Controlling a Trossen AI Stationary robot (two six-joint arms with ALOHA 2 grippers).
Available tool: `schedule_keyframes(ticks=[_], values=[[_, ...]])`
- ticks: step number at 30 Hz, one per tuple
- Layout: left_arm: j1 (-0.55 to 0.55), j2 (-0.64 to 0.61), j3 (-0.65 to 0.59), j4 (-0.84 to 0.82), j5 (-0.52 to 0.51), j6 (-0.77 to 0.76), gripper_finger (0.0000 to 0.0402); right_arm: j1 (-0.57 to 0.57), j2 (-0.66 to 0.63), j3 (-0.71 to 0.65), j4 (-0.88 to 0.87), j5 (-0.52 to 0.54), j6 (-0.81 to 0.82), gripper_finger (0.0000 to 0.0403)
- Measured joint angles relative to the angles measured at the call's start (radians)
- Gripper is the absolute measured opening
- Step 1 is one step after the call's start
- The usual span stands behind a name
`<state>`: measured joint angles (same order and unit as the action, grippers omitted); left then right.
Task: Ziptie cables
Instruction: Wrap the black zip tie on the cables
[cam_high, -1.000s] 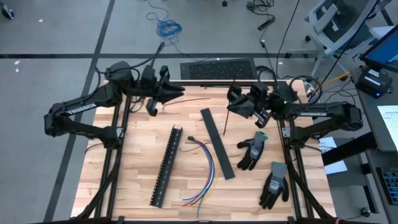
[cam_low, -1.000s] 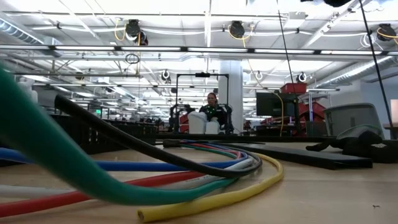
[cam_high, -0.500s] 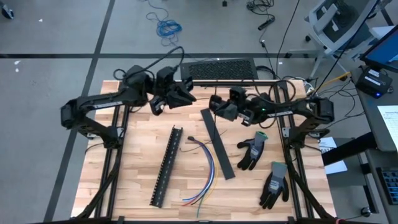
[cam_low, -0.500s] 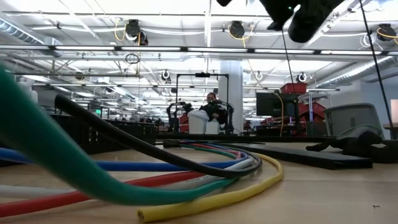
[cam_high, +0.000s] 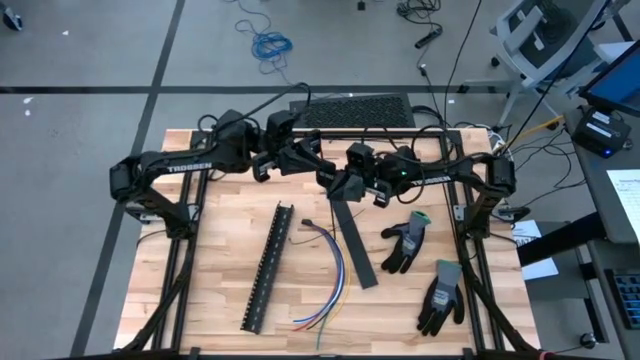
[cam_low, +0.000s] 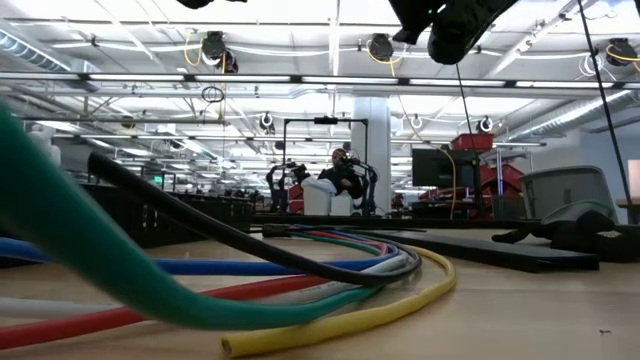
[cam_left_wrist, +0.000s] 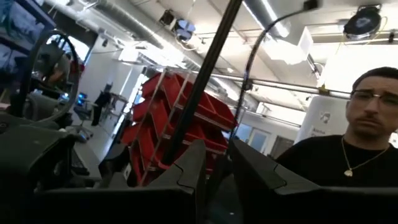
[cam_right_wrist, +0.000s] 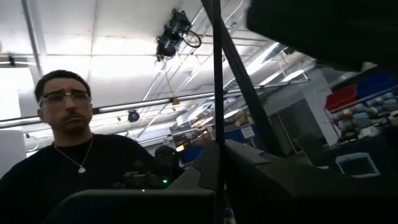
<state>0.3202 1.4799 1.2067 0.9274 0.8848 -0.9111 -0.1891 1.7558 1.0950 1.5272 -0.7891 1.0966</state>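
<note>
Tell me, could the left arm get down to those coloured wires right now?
Probably yes. The cables lie bare on the table, nothing covering them; the left gripper hovers behind them, close to the right gripper.

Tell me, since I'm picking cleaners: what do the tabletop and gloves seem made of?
The tabletop looks like pale butcher-block wood: joined planks with visible grain, matte. The gloves look like knit fabric with dark, probably rubber-coated palms, one cuff green-edged.
</note>
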Motion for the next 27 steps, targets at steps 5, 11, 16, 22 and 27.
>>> schedule_keyframes(ticks=[5, 11, 16, 22, 27], values=[[0.000, 0.000, -0.001, 0.000, -0.005, 0.001, 0.0075, -0.013, 0.013, 0.000, -0.002, 0.028, 0.002, 0.0000], [0.000, 0.000, -0.001, 0.000, -0.006, 0.008, 0.0075, -0.023, 0.013, 0.000, -0.014, 0.035, -0.008, 0.0000], [0.000, 0.000, -0.001, 0.003, -0.007, 0.023, 0.0075, -0.028, 0.013, 0.000, -0.013, 0.040, -0.011, 0.0000], [0.000, 0.000, -0.001, 0.007, -0.007, 0.069, 0.0028, -0.028, 0.013, 0.000, -0.013, 0.051, -0.016, 0.0000], [0.000, 0.000, -0.001, 0.007, -0.011, 0.107, 0.0003, -0.030, 0.013, 0.000, -0.013, 0.053, -0.016, 0.0000]])
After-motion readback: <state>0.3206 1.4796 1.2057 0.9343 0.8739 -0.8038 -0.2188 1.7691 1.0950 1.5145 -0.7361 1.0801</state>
